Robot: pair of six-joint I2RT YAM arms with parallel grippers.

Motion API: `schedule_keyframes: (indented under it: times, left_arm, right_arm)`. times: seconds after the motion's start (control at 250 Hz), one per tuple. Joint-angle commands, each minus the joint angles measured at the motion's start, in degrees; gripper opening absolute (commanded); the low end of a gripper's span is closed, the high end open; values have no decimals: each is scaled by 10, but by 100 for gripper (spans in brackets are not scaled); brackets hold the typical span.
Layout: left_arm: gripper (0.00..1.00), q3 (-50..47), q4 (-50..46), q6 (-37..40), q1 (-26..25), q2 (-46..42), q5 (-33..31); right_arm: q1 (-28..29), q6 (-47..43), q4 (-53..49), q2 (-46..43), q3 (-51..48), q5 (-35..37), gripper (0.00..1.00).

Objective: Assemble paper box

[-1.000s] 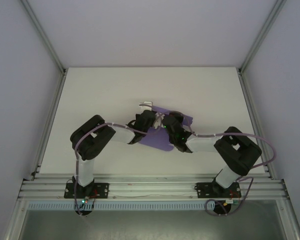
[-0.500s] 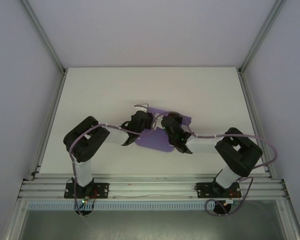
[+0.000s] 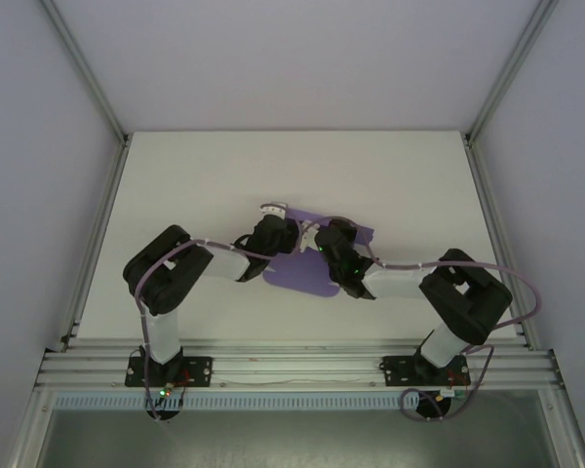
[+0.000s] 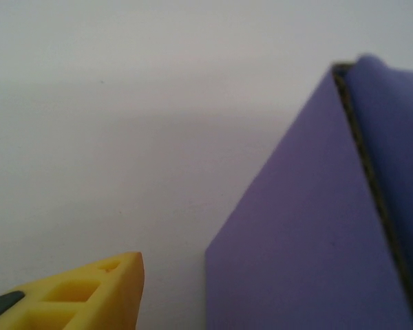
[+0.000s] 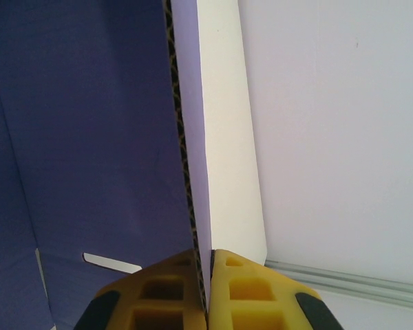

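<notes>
Right claw [image 5: 205, 260] tight on paper box [image 5: 89, 137].

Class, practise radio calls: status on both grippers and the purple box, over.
Left gripper open, visible finger off the paper box. Right gripper shut on its panel edge. No obstruction seen.

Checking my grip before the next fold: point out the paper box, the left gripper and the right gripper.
paper box [image 3: 302, 279]: top external view, bare near part of the purple card.
left gripper [image 3: 273, 209]: top external view, between its fingertips.
right gripper [image 5: 206, 256]: right wrist view, between its yellow fingertips, pinching the card's edge.
</notes>
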Motion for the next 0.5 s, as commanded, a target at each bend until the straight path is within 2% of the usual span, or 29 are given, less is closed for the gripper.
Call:
schedule_keyframes:
  times: [0.0, 0.068, 0.132, 0.208, 0.344, 0.384, 0.496]
  left_arm:
    - [61, -3, -26, -12, 4, -34, 41]
    - [70, -12, -28, -13, 4, -55, 52]
    - [74, -14, -45, -9, 4, -73, 55]
    - [74, -19, -65, -9, 4, -88, 37]
    - [74, -11, -102, -10, 6, -77, -33]
    - [70, -2, -113, -15, 6, -65, -44]
    - [67, 20, -102, -31, 6, -33, -27]
  right_arm:
    - [-1, 24, -99, 15, -20, -25, 0]
    - [-2, 22, -96, 11, -21, -24, 0]
    - [-2, 22, -98, 6, -21, -24, 0]
    - [-2, 18, -97, 4, -18, -20, 0]
    - [-1, 16, -98, 8, -17, -14, 0]
    - [-2, 16, -97, 9, -15, -13, 0]
    - [-1, 19, -96, 13, -13, -12, 0]
